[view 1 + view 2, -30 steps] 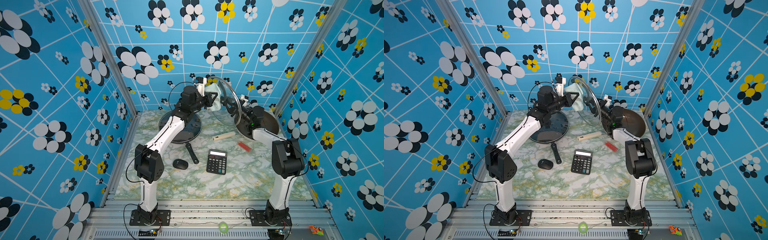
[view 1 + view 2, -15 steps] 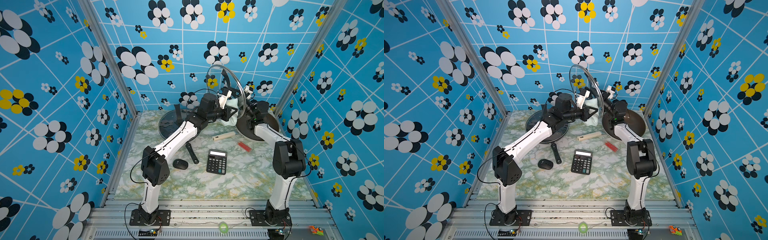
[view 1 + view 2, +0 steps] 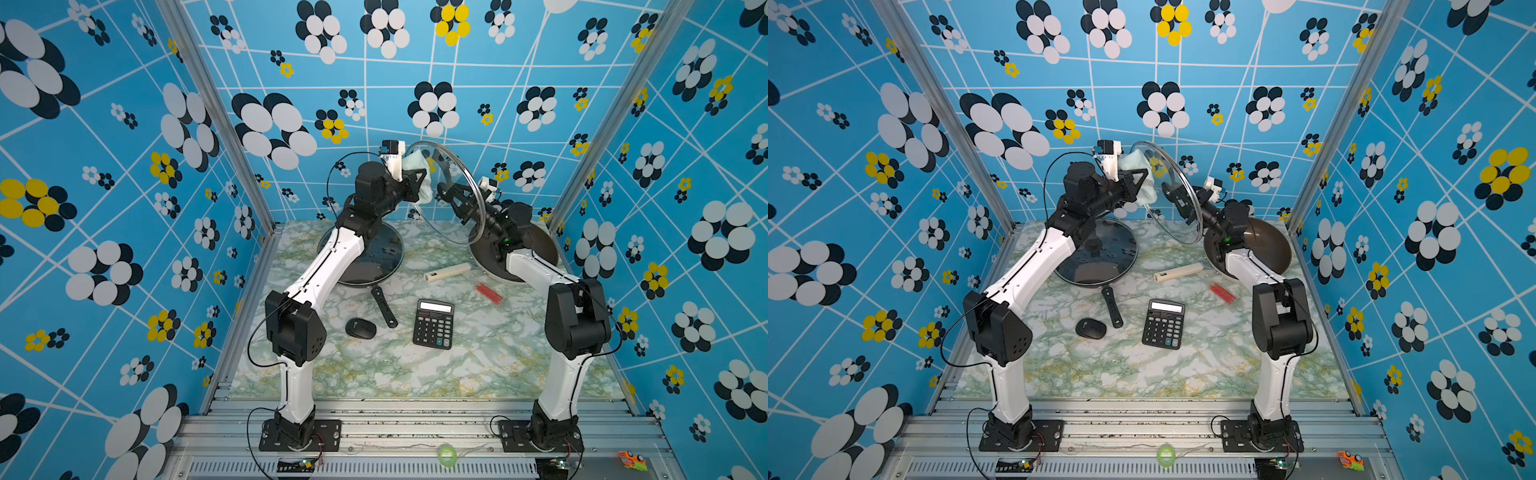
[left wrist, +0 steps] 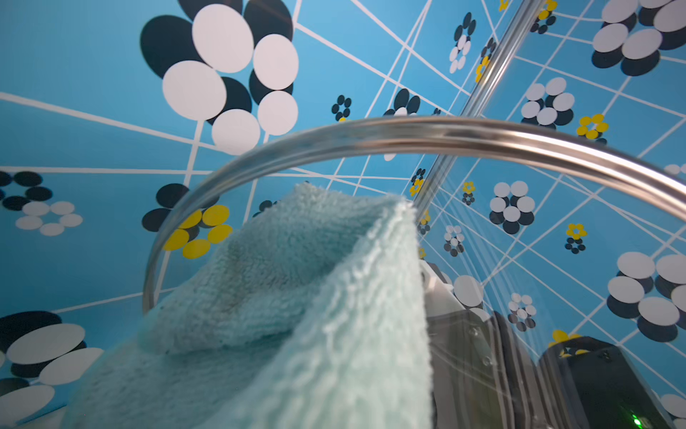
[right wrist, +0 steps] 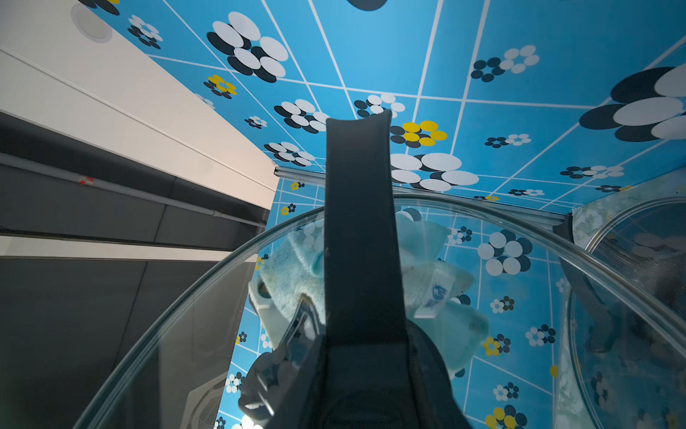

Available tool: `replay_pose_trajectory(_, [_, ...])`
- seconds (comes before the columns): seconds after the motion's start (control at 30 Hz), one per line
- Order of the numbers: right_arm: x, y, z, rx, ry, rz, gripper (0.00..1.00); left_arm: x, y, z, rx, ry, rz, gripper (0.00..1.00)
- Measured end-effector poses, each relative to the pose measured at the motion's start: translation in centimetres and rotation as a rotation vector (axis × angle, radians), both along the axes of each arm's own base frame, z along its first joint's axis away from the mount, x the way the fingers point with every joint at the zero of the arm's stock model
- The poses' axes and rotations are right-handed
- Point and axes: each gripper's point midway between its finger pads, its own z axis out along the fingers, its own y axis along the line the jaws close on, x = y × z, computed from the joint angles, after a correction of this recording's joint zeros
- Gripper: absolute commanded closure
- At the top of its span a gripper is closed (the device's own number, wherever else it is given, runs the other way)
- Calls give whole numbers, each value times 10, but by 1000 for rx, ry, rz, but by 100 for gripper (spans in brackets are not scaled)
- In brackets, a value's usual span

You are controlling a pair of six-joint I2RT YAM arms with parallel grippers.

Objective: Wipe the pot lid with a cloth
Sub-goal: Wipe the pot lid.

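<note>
The pot lid (image 3: 457, 226) (image 3: 1177, 224) is clear glass with a steel rim, held on edge above the back of the table. My right gripper (image 3: 451, 195) (image 3: 1173, 195) is shut on its black handle (image 5: 358, 223), which hides the jaws in the right wrist view. My left gripper (image 3: 417, 183) (image 3: 1140, 180) is shut on the mint-green cloth (image 3: 415, 160) (image 3: 1133, 160). The cloth lies against the upper part of the lid's face away from the handle. In the left wrist view the cloth (image 4: 297, 297) hides the fingers and the rim (image 4: 408, 128) arcs above it. The cloth (image 5: 445, 319) shows through the glass.
Below the left arm sits a dark frying pan (image 3: 374, 262) with a black handle (image 3: 384, 307). A brown pan (image 3: 536, 249) with a cream handle (image 3: 446, 272) stands at the back right. A calculator (image 3: 434, 324), black mouse (image 3: 360, 328) and red item (image 3: 489, 293) lie mid-table.
Half a second ago the left gripper and cloth were lower and further right on the lid. They are now back up at its upper part, and the lid sits lower and more tilted.
</note>
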Motion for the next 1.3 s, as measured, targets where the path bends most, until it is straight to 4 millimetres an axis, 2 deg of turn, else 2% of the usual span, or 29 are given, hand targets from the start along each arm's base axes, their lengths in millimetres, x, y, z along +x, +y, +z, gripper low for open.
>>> replay_pose_trajectory(0.07, [0, 0, 0, -7, -2, -3, 100, 10, -6, -23, -14, 63, -6, 100])
replay_pose_trajectory(0.2, [2, 0, 11, -15, -16, -11, 100, 17, -28, -66, -28, 175, -49, 100])
replay_pose_trajectory(0.3, [4, -1, 33, -4, -63, -23, 100, 6, -49, -88, -33, 246, -116, 100])
replay_pose_trajectory(0.4, [5, -4, 51, 11, -108, -43, 100, -15, -72, -90, -48, 277, -219, 100])
replay_pose_trajectory(0.5, [7, -7, 55, 11, -128, -64, 100, -37, -90, -83, -54, 275, -316, 100])
replay_pose_trajectory(0.63, [17, -8, 43, 0, -104, -81, 100, -59, -100, -66, -64, 260, -404, 100])
replay_pose_trajectory(0.8, [26, -5, 25, -22, -51, -83, 100, -79, -97, -20, -91, 178, -459, 100])
replay_pose_trajectory(0.93, [26, -2, 17, -30, -31, -73, 100, -86, -83, 27, -127, 77, -450, 100])
replay_pose_trajectory(1.0, [25, 1, 11, -38, -23, -66, 100, -84, -71, 49, -152, 29, -428, 100])
replay_pose_trajectory(1.1, [25, 6, -2, -50, 4, -59, 100, -67, -42, 73, -189, -25, -356, 100])
replay_pose_trajectory(1.17, [24, 9, -10, -60, 23, -48, 100, -49, -19, 75, -200, -24, -286, 100])
replay_pose_trajectory(1.3, [19, 17, -14, -80, 32, -30, 100, -21, 13, 71, -208, -18, -181, 100])
